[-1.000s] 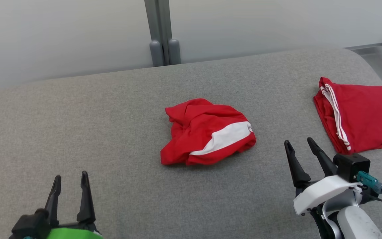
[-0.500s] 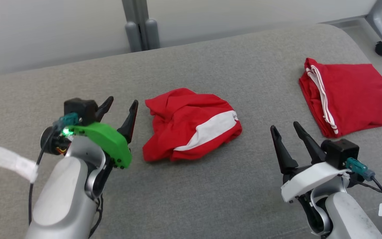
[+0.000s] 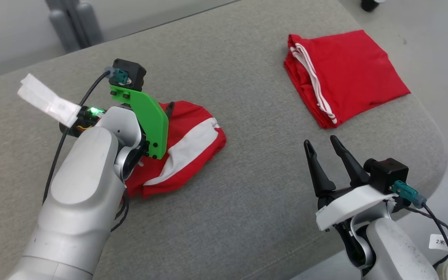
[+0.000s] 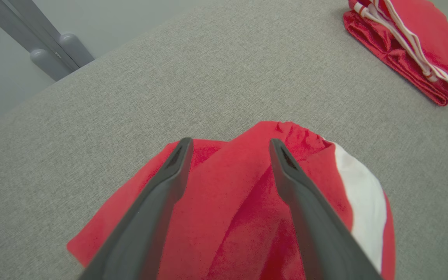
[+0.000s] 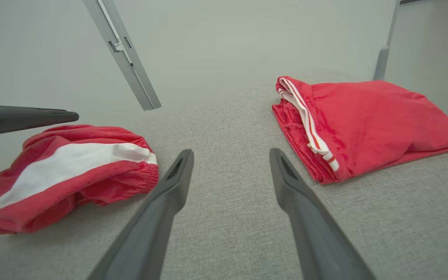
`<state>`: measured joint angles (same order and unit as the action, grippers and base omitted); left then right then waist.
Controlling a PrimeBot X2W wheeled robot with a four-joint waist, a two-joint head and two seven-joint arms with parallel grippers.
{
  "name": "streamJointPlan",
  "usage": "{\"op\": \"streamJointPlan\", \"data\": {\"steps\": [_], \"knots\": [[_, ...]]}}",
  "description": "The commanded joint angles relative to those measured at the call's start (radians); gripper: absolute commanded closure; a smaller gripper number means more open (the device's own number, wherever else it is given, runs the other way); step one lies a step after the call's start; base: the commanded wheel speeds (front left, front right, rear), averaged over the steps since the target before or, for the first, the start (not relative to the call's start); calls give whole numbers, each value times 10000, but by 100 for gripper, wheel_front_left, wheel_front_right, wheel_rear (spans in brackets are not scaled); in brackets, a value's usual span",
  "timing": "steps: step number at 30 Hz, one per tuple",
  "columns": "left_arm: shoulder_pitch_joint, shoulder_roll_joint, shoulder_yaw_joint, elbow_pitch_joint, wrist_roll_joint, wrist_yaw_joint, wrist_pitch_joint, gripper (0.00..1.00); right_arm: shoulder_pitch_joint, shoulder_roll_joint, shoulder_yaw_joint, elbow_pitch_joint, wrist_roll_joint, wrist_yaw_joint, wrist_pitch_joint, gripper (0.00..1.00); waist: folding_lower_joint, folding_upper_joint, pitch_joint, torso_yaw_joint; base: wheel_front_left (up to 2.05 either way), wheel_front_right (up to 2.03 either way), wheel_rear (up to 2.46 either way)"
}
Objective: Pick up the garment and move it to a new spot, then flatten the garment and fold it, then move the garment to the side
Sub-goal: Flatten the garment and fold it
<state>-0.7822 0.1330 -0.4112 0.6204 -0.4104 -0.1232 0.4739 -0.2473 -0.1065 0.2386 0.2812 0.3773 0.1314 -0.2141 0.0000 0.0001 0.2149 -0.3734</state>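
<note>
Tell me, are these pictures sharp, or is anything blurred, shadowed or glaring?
Head view: even, soft light, no glare; the crumpled garment casts a faint shadow. Left wrist view: the left fingers loom large, slightly soft. Right wrist view: the folded garment is crisp.

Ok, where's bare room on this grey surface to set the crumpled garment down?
Bare grey surface lies between the crumpled garment and the folded garment, and nearer, between the crumpled garment and the right gripper. Crowded where the left gripper hangs over it.
</note>
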Motion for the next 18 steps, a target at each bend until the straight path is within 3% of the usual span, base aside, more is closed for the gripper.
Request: {"op": "streamJointPlan", "data": {"steps": [1,6,17,18], "knots": [[-324,117,-117,113,240,15,263,0,-143,69,57,54,84,-15,-121,0,0,-1,804,-1205,0,0,0],[-806,289,-699,589,603,43,1473,0,-210,162,148,251,186,-15,-275,0,0,-1,976,-1660,0,0,0],[-1062,570,-1664,1341,1305,235,3295,0,-267,253,147,388,156,-15,-446,0,0,-1,1120,-1698,0,0,0],[-1015,562,-1690,1345,1264,214,3332,4,-280,265,164,395,156,-15,-456,0,0,-1,1124,-1695,0,0,0]]}}
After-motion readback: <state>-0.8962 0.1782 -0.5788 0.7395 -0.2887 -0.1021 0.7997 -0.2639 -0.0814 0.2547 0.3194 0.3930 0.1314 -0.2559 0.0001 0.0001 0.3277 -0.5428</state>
